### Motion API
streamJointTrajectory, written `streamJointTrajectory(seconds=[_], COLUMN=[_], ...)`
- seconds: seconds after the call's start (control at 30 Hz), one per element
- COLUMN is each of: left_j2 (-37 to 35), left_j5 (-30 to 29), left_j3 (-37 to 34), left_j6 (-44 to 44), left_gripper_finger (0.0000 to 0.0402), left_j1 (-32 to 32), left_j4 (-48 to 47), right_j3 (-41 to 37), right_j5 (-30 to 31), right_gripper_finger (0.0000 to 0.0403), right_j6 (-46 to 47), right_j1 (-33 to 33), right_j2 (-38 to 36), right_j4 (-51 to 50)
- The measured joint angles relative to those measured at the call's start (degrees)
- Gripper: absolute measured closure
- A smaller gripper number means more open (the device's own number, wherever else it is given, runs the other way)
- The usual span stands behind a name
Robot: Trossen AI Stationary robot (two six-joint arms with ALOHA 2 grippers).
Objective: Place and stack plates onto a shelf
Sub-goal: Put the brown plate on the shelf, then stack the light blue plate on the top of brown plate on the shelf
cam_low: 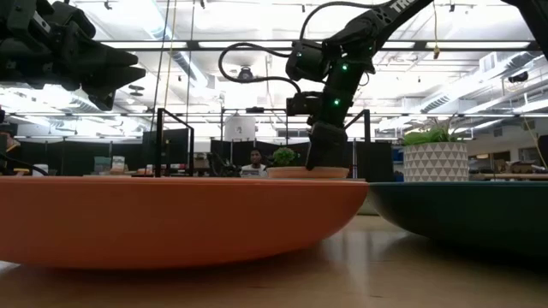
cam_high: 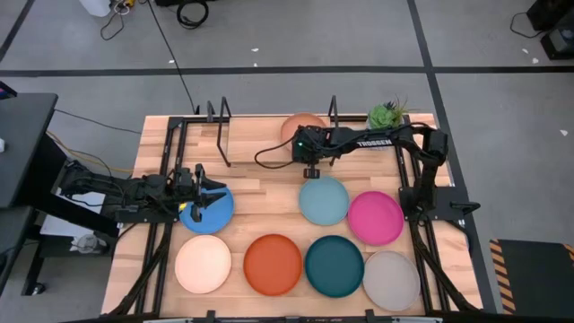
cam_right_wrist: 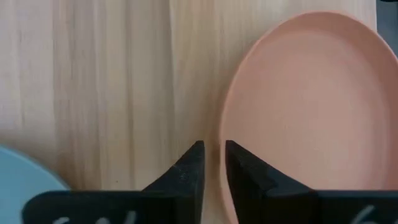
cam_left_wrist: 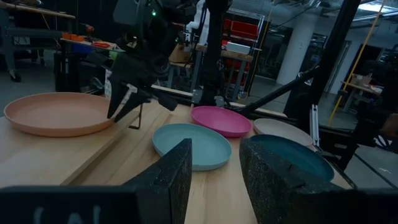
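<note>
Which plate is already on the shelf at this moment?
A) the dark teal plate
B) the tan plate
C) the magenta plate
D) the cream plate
B: the tan plate lies on the shelf with the right tool beside its rim, while the magenta plate, the cream plate and the dark teal plate lie on the tabletop in front of the shelf.

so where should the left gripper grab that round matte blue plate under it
Take the round matte blue plate by its low rim, at the edge nearest the left gripper, coming from above. It lies flat on the tabletop, so only the thin raised rim offers two faces to pinch.
</note>
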Motion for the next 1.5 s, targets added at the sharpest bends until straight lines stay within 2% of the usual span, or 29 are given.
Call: streamJointTrajectory(seconds=[0.27,0.53,0.7,0.9,1.23,1.5], left_j2=[0.0,0.0,0.0,0.0,0.0,0.0], left_j5=[0.0,0.0,-0.8,-4.7,-5.1,-5.1], left_j3=[0.0,0.0,0.0,0.0,0.0,0.0], left_j6=[0.0,0.2,1.5,5.4,14.5,20.2], left_gripper_finger=[0.026,0.026,0.026,0.026,0.026,0.026], left_j1=[0.0,0.0,0.0,0.0,0.0,0.0], left_j4=[0.0,0.0,0.4,1.8,6.2,8.8], right_j3=[3.8,3.9,3.6,2.4,2.0,-3.5], right_j5=[4.1,-5.2,-5.8,-3.2,-2.6,-3.0], right_gripper_finger=[0.0298,0.0295,0.028,0.0251,0.0235,0.0235], right_j6=[3.6,13.5,22.9,33.0,39.4,43.5], right_j1=[4.5,12.5,18.2,23.6,24.7,25.4], right_j2=[0.0,0.0,0.0,0.0,0.0,0.1], right_j4=[-5.7,-6.7,-7.4,-7.0,-7.9,-4.8])
